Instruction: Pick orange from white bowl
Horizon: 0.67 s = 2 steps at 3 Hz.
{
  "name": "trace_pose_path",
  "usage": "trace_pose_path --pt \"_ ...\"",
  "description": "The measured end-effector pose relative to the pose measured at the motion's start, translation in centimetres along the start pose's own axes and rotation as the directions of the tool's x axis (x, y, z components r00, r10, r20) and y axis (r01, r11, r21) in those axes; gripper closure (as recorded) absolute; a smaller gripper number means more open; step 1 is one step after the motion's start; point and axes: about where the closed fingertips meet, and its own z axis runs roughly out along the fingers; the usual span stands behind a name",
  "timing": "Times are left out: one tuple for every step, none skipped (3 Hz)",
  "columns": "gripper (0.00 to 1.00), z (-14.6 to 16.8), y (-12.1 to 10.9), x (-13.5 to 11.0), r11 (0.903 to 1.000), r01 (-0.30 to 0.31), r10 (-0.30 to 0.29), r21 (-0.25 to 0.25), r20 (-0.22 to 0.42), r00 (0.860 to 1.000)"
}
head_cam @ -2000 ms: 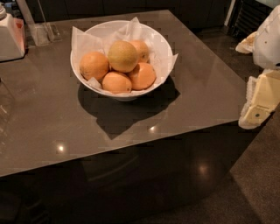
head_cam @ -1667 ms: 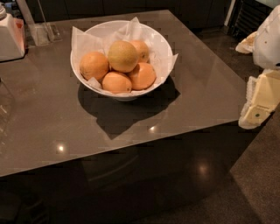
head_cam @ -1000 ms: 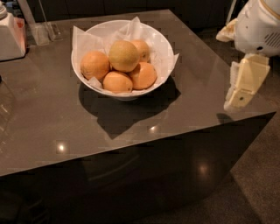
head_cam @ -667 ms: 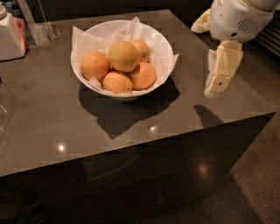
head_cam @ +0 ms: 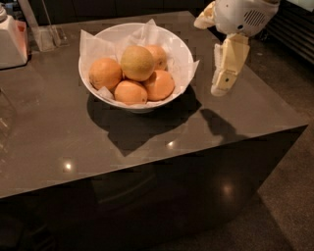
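The job has hardly begun. No orange has been picked up yet. All the fruit sits in the white bowl [head_cam: 140,106], which stands on the dark table [head_cam: 59,132], toward the back and a bit to the left. The bowl has crinkly white paper [head_cam: 91,44] inside it. I can see four oranges in there, and a paler yellow fruit [head_cam: 137,62] sits on top of them. The orange nearest the robot's side [head_cam: 158,85] is at the front right of the pile. The gripper [head_cam: 223,86] is up in the air, just to the right of the bowl, and it touches nothing. It is not over the fruit yet. It carries nothing, and it is wide open. The arm [head_cam: 240,14] comes in from the top right corner and the gripper hangs down from it, pointing at the table and leaning a little to the left. What is left, I think: move over the bowl, go down to an orange, grab it, and lift it out.
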Motion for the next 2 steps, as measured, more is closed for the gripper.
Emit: trace_pose_path --pt "0.00 0.4 -0.5 -0.1 0.9998 0.001 -0.001 0.018 0.021 1.000" --pt "0.00 2.6 -2.2 -1.4 0.9984 0.051 -0.050 -0.022 0.050 0.998"
